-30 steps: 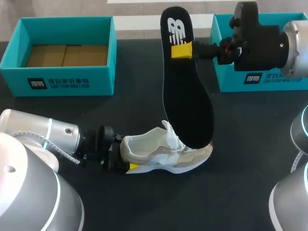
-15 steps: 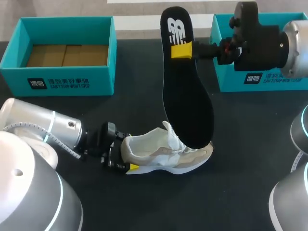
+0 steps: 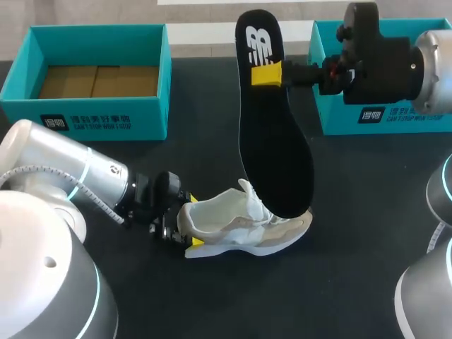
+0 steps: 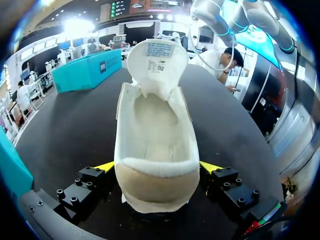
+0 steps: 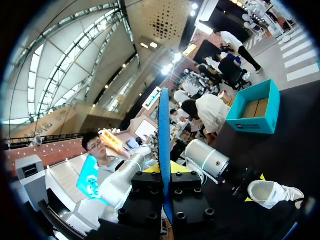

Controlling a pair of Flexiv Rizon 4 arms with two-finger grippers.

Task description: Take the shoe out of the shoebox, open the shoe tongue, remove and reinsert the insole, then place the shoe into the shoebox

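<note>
On the black table (image 3: 212, 304), well apart from the open teal shoebox (image 3: 99, 121), the pale sneaker (image 3: 229, 227) sits out of the box with its tongue (image 4: 157, 57) raised and its inside bare. The black insole (image 3: 274, 148) hangs upright above it, toe end down by the forefoot. My right claw (image 3: 267, 74) is clamped on the insole's heel end. My left claw (image 4: 157, 167) pinches the sneaker's heel from both sides. Reinsertion appears to be in hand: next, the insole's toe needs steering into the opening under the tongue.
</note>
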